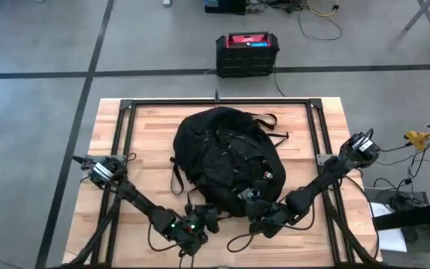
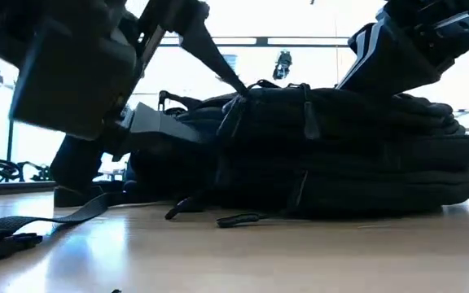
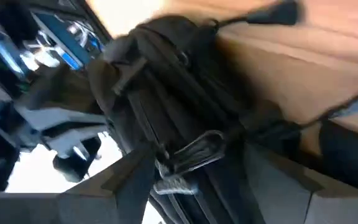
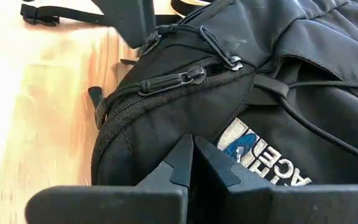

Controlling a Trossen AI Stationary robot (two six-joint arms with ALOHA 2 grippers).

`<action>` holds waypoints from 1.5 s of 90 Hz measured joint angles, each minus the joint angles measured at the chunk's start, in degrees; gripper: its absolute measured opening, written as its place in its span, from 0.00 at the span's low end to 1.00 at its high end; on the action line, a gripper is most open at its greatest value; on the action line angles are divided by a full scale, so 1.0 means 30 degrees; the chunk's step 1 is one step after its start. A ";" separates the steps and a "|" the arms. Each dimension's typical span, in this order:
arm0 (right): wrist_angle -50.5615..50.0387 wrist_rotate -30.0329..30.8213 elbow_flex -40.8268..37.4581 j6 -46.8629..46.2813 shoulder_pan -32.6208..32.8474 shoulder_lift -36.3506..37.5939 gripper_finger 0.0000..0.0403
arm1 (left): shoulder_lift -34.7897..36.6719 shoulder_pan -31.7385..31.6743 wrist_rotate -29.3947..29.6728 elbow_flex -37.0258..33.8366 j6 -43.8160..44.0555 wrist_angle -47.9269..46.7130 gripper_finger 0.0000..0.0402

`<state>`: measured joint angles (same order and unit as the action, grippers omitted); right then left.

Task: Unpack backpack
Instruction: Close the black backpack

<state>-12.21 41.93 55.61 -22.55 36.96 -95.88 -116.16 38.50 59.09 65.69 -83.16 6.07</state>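
The black backpack lies flat in the middle of the wooden table, front side up, with its zip pulls closed along the near end. My left gripper is open at the pack's near left corner, and a looped zip pull shows between its spread fingers. My right gripper is shut at the pack's near right end, next to the white logo patch. The inside of the pack is hidden. My left gripper has one fingertip against the pack's near end, at a cord zip pull. Its other finger stands lower, at the pack's side. It comes level from the near left. My right gripper's shut fingertips rest on the front fabric next to the logo patch, slanting down from the near right. Whether any fabric is caught between them, I cannot tell.
Loose black straps trail over the table at the near left, and another strap lies by the pack's left side. A black metal frame runs around the tabletop. A black box with a red top stands on the floor beyond the far edge.
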 joint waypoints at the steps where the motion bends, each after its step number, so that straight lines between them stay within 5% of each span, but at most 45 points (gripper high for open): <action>1: 0.0000 0.0000 0.0000 -0.0003 -0.0017 0.0002 0.00 | 0.0000 0.0003 -0.0089 0.0000 -0.0012 0.0152 0.56; 21: 0.0029 -0.0028 0.0015 0.0000 -0.0239 0.0017 0.00 | -0.0007 0.0153 -0.0741 0.0000 0.0081 0.2650 0.43; 56: 0.0102 0.0022 0.0022 -0.0233 -0.0289 0.0024 0.00 | -0.0022 -0.0402 -0.1101 -0.0036 0.1407 0.1973 0.04; 80: -0.0096 0.0012 0.0266 -0.0341 0.0059 0.0031 0.00 | -0.0022 0.0223 0.1748 0.0015 0.5290 0.2017 0.00; 102: -0.0386 -0.0204 0.0444 -0.0656 0.0090 0.0031 0.00 | 0.0164 0.0959 0.2694 0.0015 1.4637 0.0810 0.00; 122: -0.0377 -0.0109 0.0444 -0.0839 0.0090 0.0032 0.00 | 0.0598 0.1027 0.5518 0.0015 2.4859 0.0721 0.00; 135: -0.0231 -0.0117 0.0444 -0.0646 0.0088 0.0039 0.00 | 0.1005 0.1060 0.6404 0.0015 2.7684 0.0731 0.00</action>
<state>-12.90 41.58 56.95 -24.48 37.23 -95.77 -113.14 41.68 78.30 65.73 -0.11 8.26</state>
